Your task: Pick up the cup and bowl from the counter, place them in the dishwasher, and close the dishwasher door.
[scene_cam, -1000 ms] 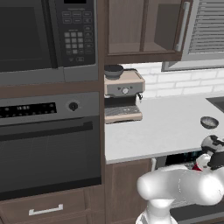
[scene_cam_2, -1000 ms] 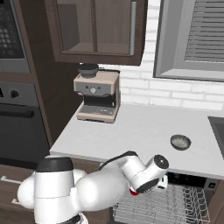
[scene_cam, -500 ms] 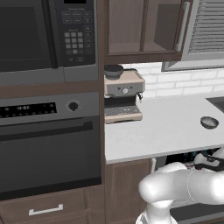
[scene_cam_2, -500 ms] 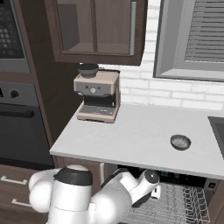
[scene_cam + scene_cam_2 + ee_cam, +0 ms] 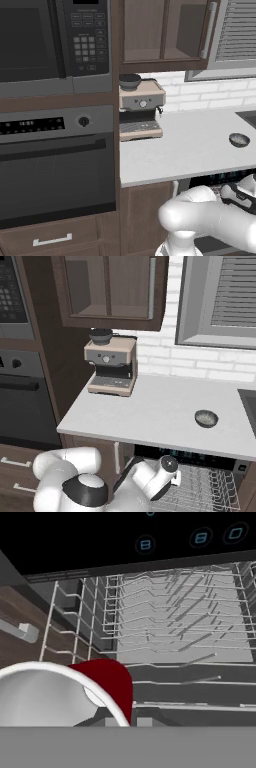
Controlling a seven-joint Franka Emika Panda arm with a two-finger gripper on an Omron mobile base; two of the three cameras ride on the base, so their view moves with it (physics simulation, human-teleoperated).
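Cup (image 5: 60, 694) in the pincer, low at the open dishwasher (image 5: 170, 627); bowl (image 5: 206, 418) waiting on the tabletop (image 5: 150, 411).

Hand view: a white-rimmed cup with a dark red side sits close under the camera, the pincer clamped tight on it, though the fingertips themselves are hidden behind the rim, so the exact hold is unclear. Ahead, grey wire racks slid out beneath the dark control strip with bluish lights. Right base view: the wrist hangs below the tabletop edge, over the near rack. The bowl sits alone toward the right of the slab, well apart from the espresso machine (image 5: 111, 365). Judgement: placing step for the cup. To do it well, carry it forward clear of the strip, lower until it seats among the tines, keep it level, then release.
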